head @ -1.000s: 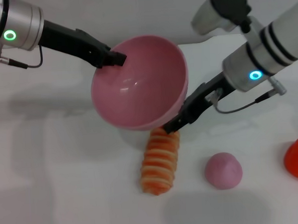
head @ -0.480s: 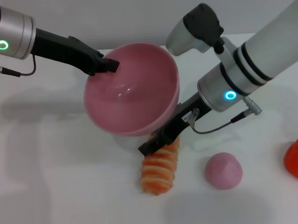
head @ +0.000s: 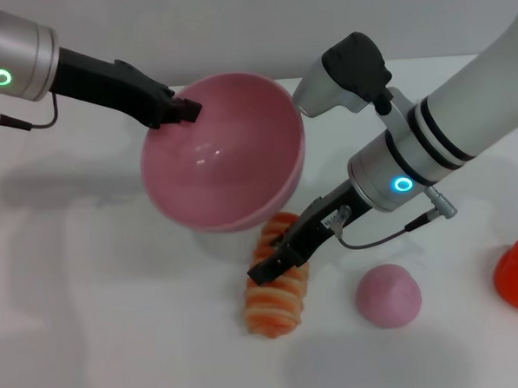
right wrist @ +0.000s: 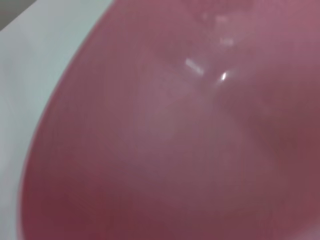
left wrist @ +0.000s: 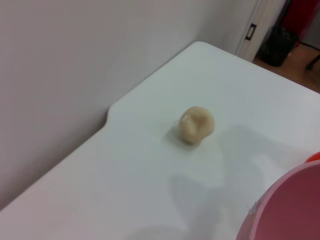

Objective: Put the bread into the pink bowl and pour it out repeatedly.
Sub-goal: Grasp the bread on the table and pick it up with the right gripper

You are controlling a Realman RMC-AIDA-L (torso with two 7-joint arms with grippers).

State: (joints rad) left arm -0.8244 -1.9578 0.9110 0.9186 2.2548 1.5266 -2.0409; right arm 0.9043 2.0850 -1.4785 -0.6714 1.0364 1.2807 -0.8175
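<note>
Gripping the rim of the tilted, empty pink bowl (head: 222, 152), the left gripper (head: 185, 109) holds it aloft. The right gripper (head: 267, 267), partly open, sits over the bread (head: 277, 289), lying lengthwise away from the robot on the surface (head: 92, 324).

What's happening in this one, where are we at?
The left gripper holds the pink bowl by its far rim, tipped with its opening toward the camera and empty. The bread lies on the white table just in front of the bowl. The right gripper is down over the bread, apparently going for it. A pink dome sits nearby, untouched.
</note>
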